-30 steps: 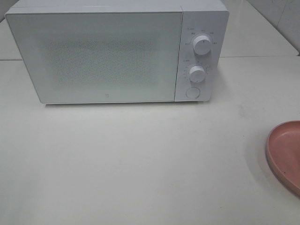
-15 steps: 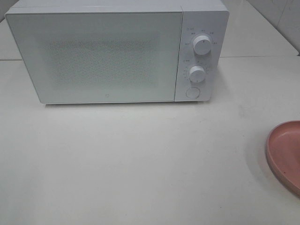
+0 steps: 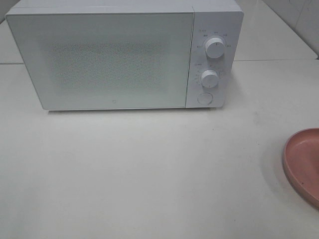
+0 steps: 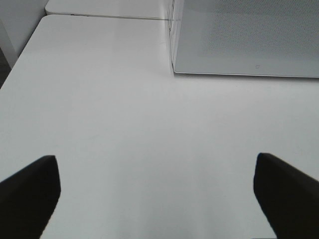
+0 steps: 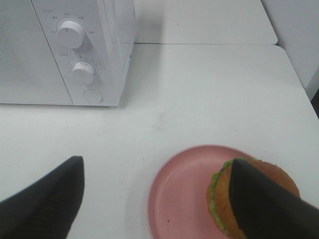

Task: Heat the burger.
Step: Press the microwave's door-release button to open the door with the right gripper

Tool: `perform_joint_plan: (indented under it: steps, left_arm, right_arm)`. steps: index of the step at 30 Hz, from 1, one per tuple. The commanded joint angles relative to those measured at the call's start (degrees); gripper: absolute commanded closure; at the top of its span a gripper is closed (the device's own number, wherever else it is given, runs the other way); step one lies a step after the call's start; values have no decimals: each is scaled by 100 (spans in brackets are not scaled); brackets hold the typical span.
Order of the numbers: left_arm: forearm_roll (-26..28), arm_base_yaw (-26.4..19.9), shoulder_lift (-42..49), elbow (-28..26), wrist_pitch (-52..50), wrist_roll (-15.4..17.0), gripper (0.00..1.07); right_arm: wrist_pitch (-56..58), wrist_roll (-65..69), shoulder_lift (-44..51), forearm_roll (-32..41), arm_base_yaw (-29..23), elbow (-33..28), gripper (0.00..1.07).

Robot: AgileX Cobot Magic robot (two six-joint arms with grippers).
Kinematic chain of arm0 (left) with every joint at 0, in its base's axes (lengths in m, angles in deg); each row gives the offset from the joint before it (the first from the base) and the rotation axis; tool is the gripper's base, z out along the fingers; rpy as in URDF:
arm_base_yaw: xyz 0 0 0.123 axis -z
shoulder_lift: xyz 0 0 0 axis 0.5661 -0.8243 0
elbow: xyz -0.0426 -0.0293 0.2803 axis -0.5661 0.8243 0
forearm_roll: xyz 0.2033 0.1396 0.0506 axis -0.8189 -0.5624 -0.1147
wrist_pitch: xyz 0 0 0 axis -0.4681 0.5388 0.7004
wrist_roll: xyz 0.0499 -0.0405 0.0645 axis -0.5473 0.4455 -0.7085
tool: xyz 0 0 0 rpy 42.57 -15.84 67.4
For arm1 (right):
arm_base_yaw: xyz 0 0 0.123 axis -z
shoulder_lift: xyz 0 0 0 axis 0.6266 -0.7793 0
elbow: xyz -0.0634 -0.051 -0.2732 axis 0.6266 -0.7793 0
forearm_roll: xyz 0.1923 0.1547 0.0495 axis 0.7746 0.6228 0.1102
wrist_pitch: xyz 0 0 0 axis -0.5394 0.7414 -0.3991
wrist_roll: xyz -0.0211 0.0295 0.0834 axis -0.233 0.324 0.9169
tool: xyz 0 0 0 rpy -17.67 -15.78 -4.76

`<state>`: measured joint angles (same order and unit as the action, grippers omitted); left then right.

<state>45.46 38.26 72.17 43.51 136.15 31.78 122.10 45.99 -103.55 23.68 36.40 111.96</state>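
Burger [image 5: 224,199] is found on the pink plate [image 5: 179,194] at the near right of the table [image 3: 149,169], well apart from the microwave [image 3: 99,59] at the far side. In the high view only part of the plate is caught, and the burger itself is cut off. The microwave's door [image 3: 30,59] is shut.

By the plate, the right pincer [image 5: 157,164] is held wide open and empty. One finger crosses in front of the burger, but no grip is shown. Over bare table, the left pincer [image 4: 155,167] is likewise spread wide, with nothing between its fingers.

The task is judged to be at its very start, with nothing lifted and the oven closed. The door would have to be opened next, probably by the round button [image 3: 205,98] under the two knobs. Only then could the burger be carried in.
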Motion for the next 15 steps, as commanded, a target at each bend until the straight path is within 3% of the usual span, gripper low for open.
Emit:
perform_joint_plan:
  steps: [1, 15]
  left_arm:
    - [57, -11, 132, 17, -97, -6, 9]
    - [57, -11, 132, 17, -97, -6, 9]
  right_arm:
    - [-338, -46, -195, 40, 34, 34, 31]
    - [-1553, -46, -1501, 40, 34, 34, 31]
